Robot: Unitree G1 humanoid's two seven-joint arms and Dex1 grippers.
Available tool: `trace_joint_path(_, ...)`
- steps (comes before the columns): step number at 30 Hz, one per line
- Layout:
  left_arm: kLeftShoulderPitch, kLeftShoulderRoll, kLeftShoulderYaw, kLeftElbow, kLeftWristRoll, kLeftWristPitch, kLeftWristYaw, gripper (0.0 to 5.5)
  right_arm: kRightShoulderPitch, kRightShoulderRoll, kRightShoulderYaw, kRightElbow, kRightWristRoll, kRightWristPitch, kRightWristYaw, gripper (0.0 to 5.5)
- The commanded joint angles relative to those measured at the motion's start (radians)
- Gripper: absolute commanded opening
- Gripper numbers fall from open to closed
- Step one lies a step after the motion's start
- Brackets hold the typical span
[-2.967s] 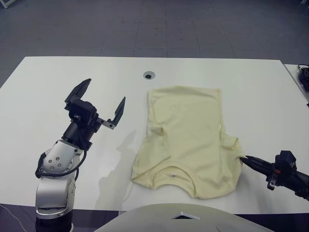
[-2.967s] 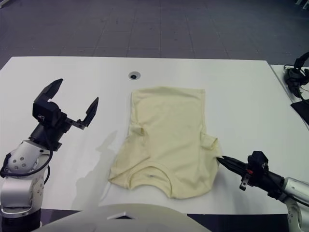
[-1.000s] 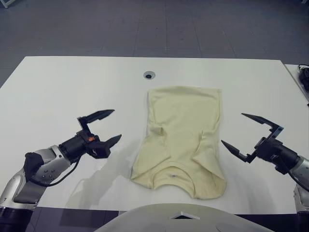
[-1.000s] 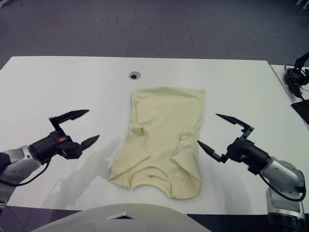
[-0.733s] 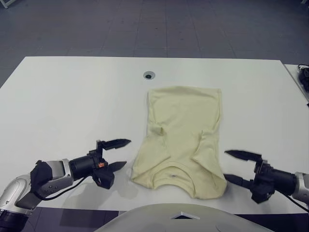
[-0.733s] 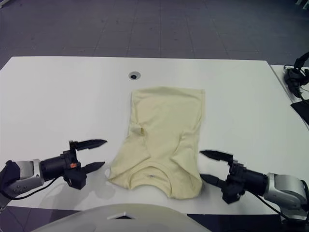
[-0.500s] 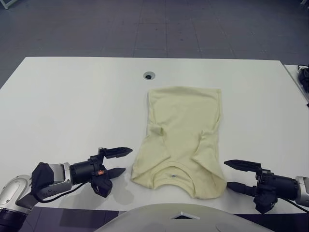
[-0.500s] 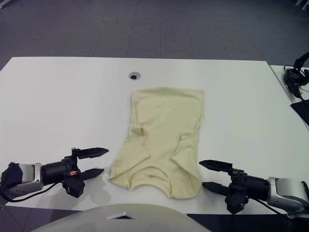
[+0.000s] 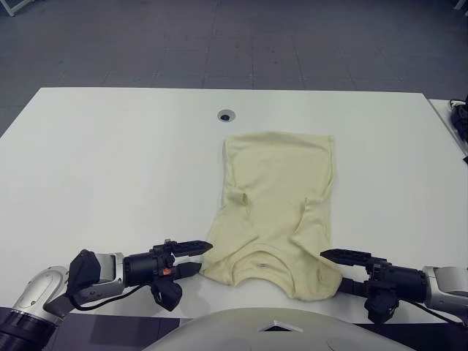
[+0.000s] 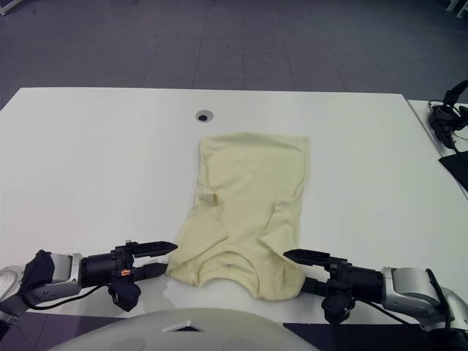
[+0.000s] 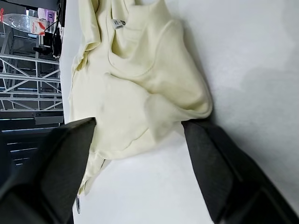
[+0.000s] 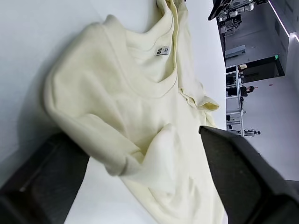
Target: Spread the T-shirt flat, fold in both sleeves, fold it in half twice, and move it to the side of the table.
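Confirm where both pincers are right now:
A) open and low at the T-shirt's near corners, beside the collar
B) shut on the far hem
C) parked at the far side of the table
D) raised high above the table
A: the left pincer and the right pincer lie low over the table, both open, each at a near shoulder corner of the T-shirt.

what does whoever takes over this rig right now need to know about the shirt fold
left gripper: open, low over the table, at the near left shoulder corner of the T-shirt.
right gripper: open, at the near right shoulder corner.
T-shirt: mid-table, collar toward the robot, hem at the far end.
Done: spread out, both sleeves folded in.
Left: close on the corners, fold in half twice, move it to the table's side.
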Motion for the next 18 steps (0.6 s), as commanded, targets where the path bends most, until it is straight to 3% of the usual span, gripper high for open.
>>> trace_joint_path(1,0.001,0.015,-0.016,0.018,0.035,0.016,-0.023,2.57,0.007,-0.038,0.015,0.03,-0.046,0.013,-0.029,3.28)
trace_joint_path(14,0.01,0.008,-0.042,0.011,0.049,0.037,-0.023,0.23,-0.005,-0.074,0.052,0.088,-0.101,0.029,-0.15,1.04)
trace_joint_path(18,0.019,0.0,-0.054,-0.012,0.016,0.077,-0.048,0.0,0.0,-0.08,0.072,0.092,-0.113,0.039,-0.177,0.37)
